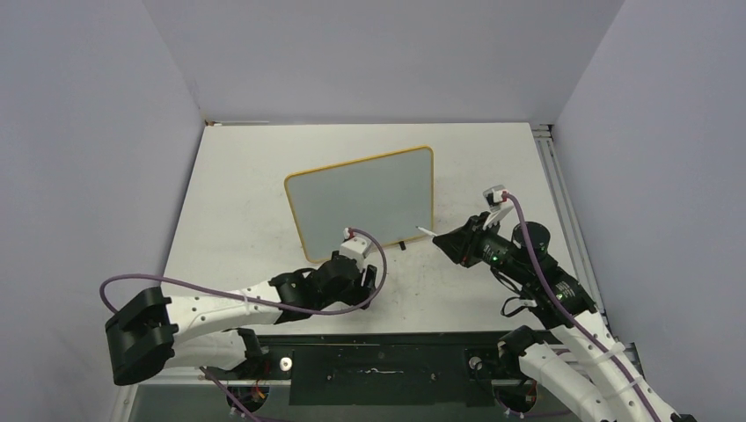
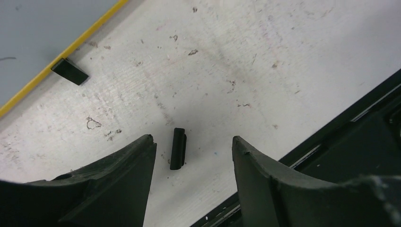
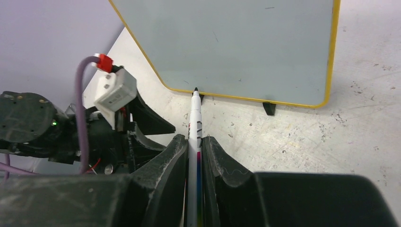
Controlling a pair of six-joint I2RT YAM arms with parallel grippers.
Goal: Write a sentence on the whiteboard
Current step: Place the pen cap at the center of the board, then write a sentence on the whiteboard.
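The whiteboard (image 1: 361, 202) stands upright mid-table on small black feet, its yellow frame around a pale grey face (image 3: 236, 47). That face is bare apart from faint smudges, and no sentence is written on it. My right gripper (image 3: 194, 138) is shut on a slim white marker pen (image 3: 195, 123). The pen's black tip points at the board's lower edge, just short of it. In the top view the right gripper (image 1: 453, 242) sits right of the board. My left gripper (image 2: 192, 138) is open over a small black cap (image 2: 178, 148) lying on the table, touching neither finger.
One black foot (image 2: 69, 71) of the board sticks out from the yellow frame. The black base rail (image 2: 340, 137) runs along the near table edge beside the left gripper (image 1: 374, 277). Grey walls close in the table on three sides.
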